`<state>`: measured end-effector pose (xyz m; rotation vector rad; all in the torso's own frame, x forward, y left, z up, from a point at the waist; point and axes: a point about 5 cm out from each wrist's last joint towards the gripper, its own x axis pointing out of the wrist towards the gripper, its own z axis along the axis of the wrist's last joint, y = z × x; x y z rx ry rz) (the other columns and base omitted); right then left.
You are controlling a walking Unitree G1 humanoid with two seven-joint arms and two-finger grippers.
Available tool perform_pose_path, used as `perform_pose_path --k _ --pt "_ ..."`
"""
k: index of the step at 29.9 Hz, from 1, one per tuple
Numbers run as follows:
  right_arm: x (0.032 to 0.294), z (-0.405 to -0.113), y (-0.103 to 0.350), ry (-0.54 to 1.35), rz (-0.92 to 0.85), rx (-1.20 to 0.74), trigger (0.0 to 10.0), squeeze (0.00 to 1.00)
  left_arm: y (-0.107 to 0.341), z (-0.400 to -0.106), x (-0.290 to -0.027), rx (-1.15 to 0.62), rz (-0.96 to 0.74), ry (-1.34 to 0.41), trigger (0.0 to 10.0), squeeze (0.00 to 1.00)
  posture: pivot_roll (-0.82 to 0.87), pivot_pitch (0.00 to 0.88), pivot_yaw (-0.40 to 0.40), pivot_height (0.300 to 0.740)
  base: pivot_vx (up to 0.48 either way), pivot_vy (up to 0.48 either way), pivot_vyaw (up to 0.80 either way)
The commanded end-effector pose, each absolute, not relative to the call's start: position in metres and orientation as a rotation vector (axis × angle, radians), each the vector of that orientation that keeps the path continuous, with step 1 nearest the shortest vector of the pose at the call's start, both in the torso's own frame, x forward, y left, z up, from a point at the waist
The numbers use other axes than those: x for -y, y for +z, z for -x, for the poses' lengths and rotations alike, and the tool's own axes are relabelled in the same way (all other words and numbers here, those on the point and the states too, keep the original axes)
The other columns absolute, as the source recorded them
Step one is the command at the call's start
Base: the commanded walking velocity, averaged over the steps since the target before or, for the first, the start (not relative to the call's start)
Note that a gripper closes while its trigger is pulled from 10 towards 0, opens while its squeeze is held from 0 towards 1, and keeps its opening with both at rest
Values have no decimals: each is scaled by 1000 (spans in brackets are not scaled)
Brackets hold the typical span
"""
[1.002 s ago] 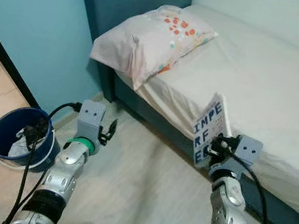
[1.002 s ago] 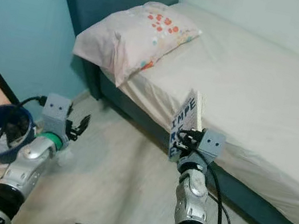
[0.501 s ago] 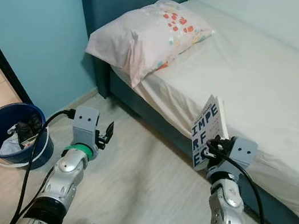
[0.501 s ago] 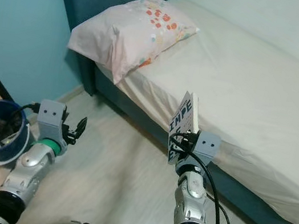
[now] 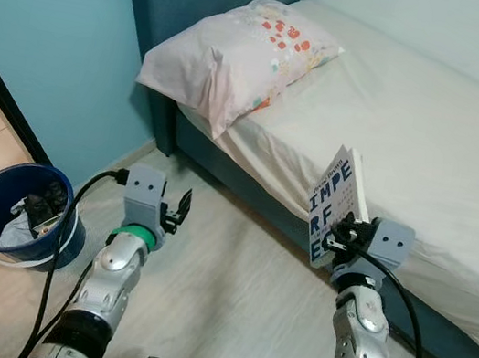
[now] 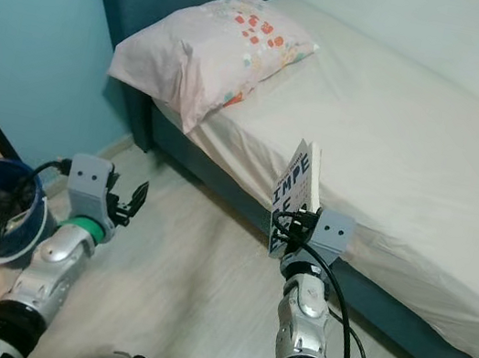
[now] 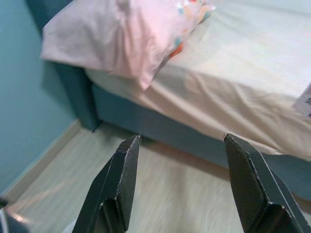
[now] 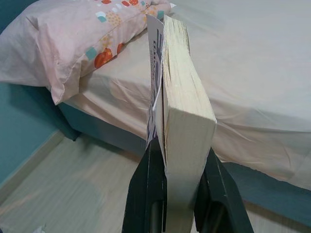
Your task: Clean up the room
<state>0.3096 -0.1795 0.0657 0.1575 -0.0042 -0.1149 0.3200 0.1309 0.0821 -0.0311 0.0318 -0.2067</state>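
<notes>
The empty left gripper [image 5: 181, 207] hangs with fingers wide apart over the pale wooden floor [image 5: 219, 296]; the right gripper [image 5: 337, 238] clamps the thick white paperback book [image 5: 332, 205] upright, just beside the beige-sheeted bed [image 5: 434, 130], which lies ahead and to the right

Both silver arms are raised forward, forearms angled up and away from the body, cables trailing off each wrist. Left gripper [image 5: 181, 207]: fingers [image 7: 121, 179] spread wide apart, nothing between them, pointing toward the bed side. Right gripper [image 5: 333, 239]: fingers [image 8: 148, 194] clamped on the lower end of a paperback book [image 8: 182, 119], one finger on each cover, book held upright with its page edge facing the wrist camera.
</notes>
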Motion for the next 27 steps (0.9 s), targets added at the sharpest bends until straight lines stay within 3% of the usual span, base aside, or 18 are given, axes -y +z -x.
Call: perform_pose_path --k 1,16,27 --pt "182 -307 66 -127 -151 27 10000 0 79 -318 -128 -38 27 -229 10000 0 66 24 67 737 0 0 0" --pt "186 -300 57 -120 -96 -19 10000 0 73 -319 -132 -79 10 -174 10000 0 65 67 38 737 0 0 0" --pt "175 -306 59 -57 -83 -31 10000 0 70 -310 -137 -73 31 -142 10000 0 81 76 13 737 0 0 0"
